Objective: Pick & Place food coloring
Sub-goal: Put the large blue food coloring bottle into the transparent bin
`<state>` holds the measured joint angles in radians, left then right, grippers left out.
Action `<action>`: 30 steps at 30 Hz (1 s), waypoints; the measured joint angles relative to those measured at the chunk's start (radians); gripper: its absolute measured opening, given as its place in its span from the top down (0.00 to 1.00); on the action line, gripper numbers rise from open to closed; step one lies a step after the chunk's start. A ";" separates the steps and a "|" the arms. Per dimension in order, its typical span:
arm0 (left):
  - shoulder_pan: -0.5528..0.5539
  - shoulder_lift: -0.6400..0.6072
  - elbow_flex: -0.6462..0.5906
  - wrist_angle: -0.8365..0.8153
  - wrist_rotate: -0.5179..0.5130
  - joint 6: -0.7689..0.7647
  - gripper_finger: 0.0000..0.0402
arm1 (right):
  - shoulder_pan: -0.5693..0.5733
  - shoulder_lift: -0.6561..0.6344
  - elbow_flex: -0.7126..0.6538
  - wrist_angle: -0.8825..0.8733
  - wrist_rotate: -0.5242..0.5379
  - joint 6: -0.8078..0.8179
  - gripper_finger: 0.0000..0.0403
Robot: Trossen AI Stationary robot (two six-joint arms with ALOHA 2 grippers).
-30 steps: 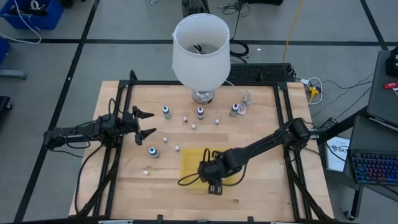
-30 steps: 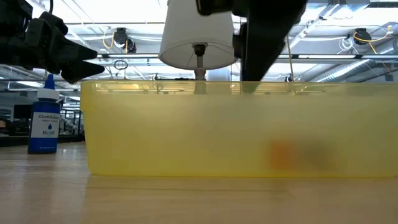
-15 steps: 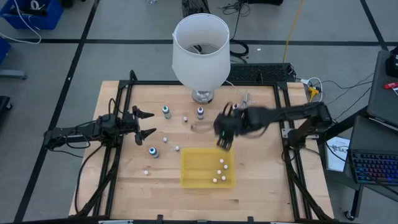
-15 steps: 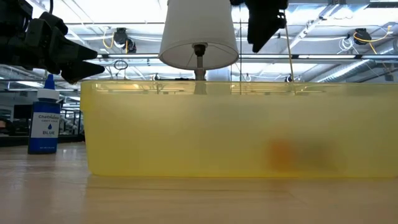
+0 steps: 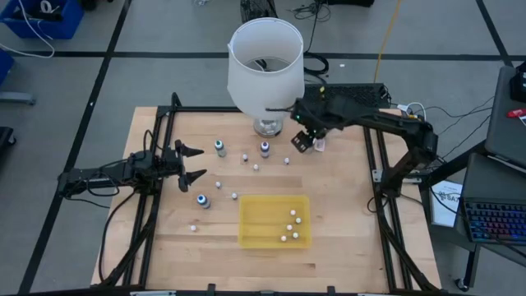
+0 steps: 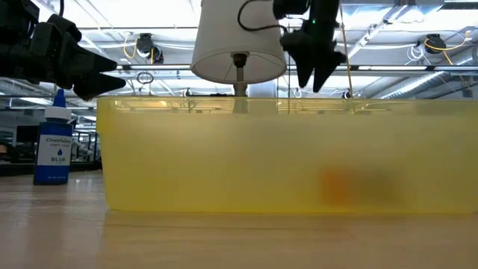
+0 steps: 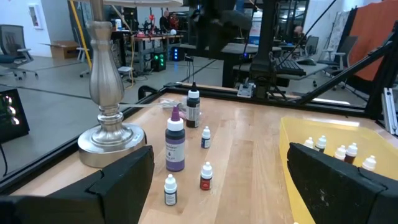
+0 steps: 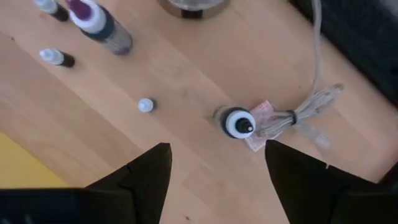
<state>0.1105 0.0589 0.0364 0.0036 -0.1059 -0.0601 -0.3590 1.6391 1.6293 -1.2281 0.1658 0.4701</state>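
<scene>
Over the table's 1 o'clock area, right gripper (image 5: 305, 141) spread above a dark bottle (image 8: 239, 123); left gripper (image 5: 194, 163) spread, idle at 9 o'clock.

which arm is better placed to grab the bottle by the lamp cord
Right. Its open tool hangs directly above that bottle, while the left tool waits across the table.
</scene>
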 joint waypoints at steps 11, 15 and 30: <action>0.000 0.000 0.000 0.000 0.000 0.000 0.09 | -0.155 0.003 -0.217 0.176 -0.133 -0.069 0.39; 0.000 0.000 0.000 0.000 0.000 0.000 0.09 | -0.166 0.002 -0.280 0.236 -0.144 -0.085 0.39; 0.000 0.000 0.000 0.000 0.000 0.000 0.09 | -0.166 0.002 -0.462 0.463 -0.172 -0.098 0.41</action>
<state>0.1108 0.0586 0.0364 0.0033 -0.1059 -0.0601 -0.5247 1.6409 1.1672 -0.7646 -0.0064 0.3725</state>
